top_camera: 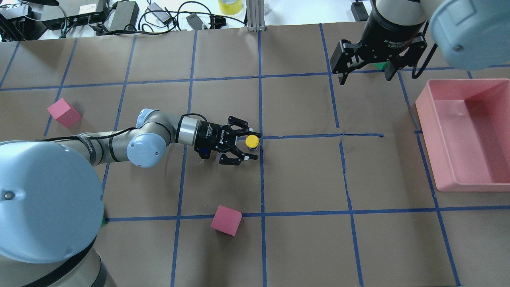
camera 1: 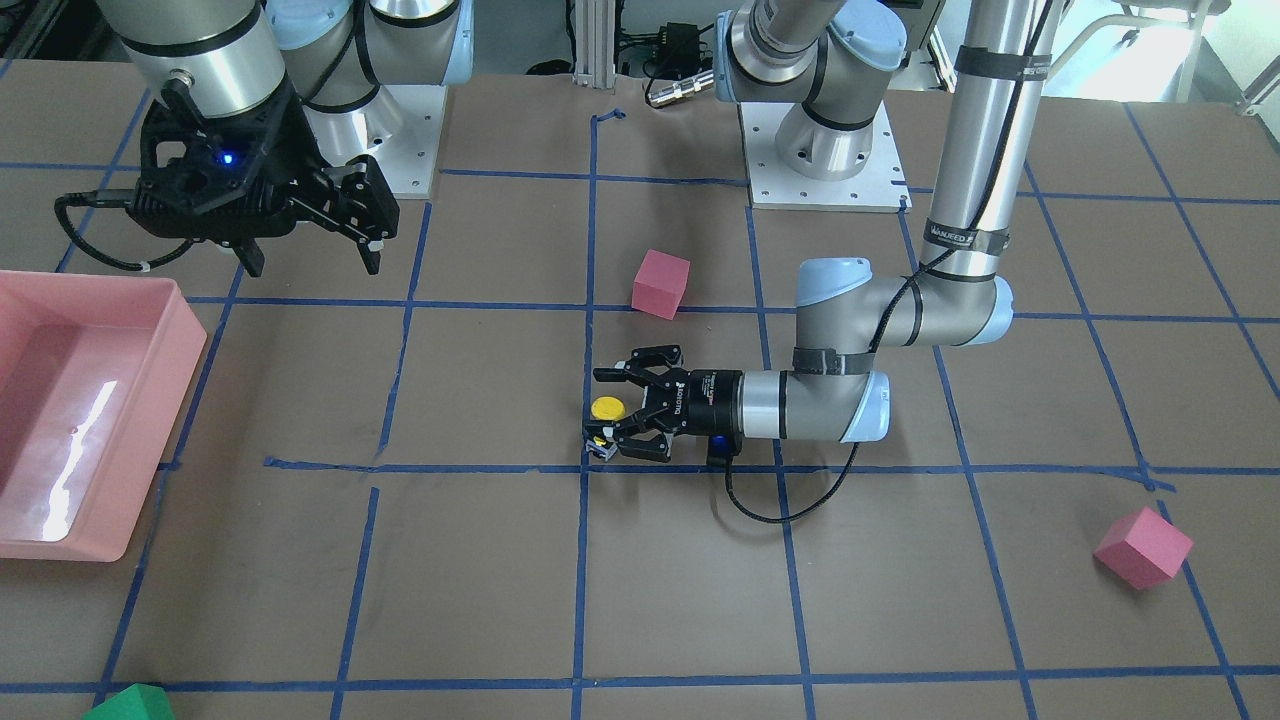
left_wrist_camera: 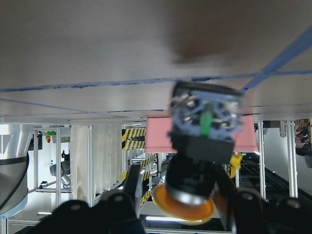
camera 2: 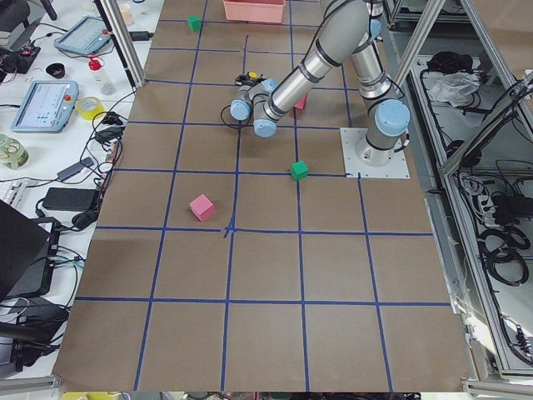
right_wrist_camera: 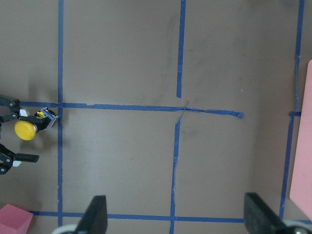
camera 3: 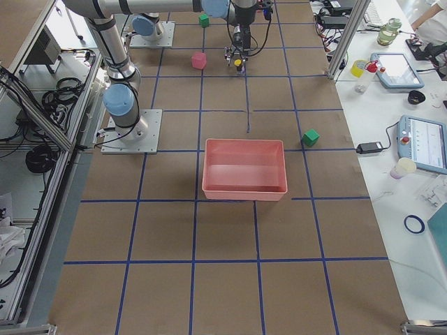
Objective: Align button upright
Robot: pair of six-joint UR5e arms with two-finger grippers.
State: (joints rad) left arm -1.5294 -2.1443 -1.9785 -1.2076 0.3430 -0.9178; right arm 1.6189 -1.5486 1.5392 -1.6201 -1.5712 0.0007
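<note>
Near the middle of the table (camera 1: 480, 580), on brown covering ruled into squares by blue tape (camera 1: 579, 570): button (camera 1: 606, 409), base block down against the surface and yellow cap away from it in the left wrist view, though hard to say whether quite straight. Sits between the spread fingers of the left gripper (top_camera: 255, 146), just beside one of them and unclamped, with the gripper lying low and level along the tabletop. Right gripper (top_camera: 364, 79) raised above the covering, jaws likewise apart, holding nothing. Elsewhere on the covering: pink tray (top_camera: 425, 119) at the right arm's end, pink cube (camera 1: 661, 284) near the left arm's elbow, second pink cube (camera 1: 1143, 547) well off toward the left arm's side, green cube (camera 1: 128, 703) at the bottom edge of the front view. Beyond the table edges: aluminium framing, loose cables and power bricks (top_camera: 119, 12), roll of yellow tape (top_camera: 228, 6), side bench with a tablet (camera 2: 46, 104).
</note>
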